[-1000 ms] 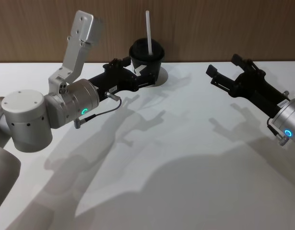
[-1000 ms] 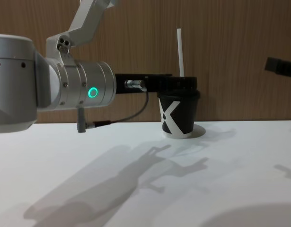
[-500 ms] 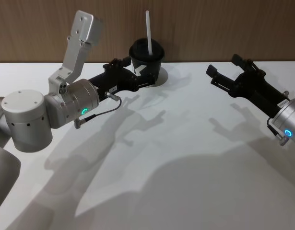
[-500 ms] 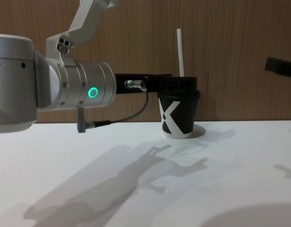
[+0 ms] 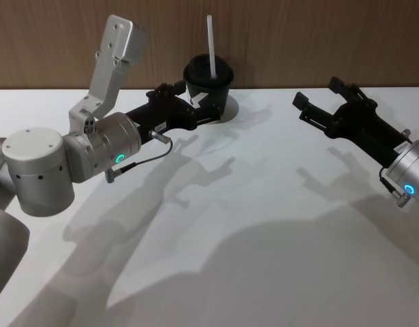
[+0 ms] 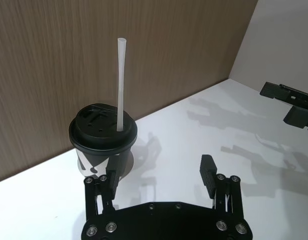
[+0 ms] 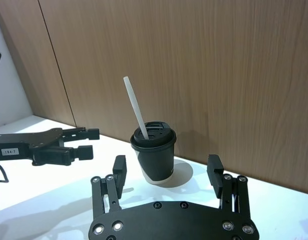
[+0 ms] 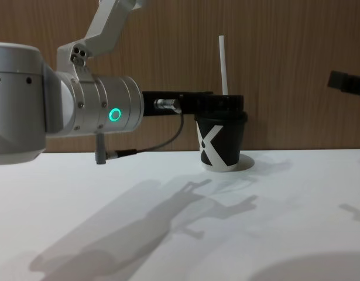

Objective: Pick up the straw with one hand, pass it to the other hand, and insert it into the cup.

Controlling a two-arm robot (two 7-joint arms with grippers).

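Note:
The black cup point(image 5: 209, 82) with a white X point(image 8: 222, 143) stands at the table's back edge, against the wood wall. The white straw point(image 5: 211, 44) stands upright through its lid, also seen in the left wrist view point(image 6: 121, 85) and the right wrist view point(image 7: 134, 107). My left gripper point(image 5: 193, 101) on the silver arm hovers open just in front-left of the cup point(image 6: 102, 137), its fingers apart from it and holding nothing. My right gripper point(image 5: 318, 92) hangs open and empty well to the right of the cup point(image 7: 155, 150).
The white table point(image 5: 264, 204) spreads wide in front of the cup. The wood-panelled wall point(image 5: 298, 41) rises directly behind it. The left arm's raised silver link point(image 5: 117, 48) stands over the left rear of the table.

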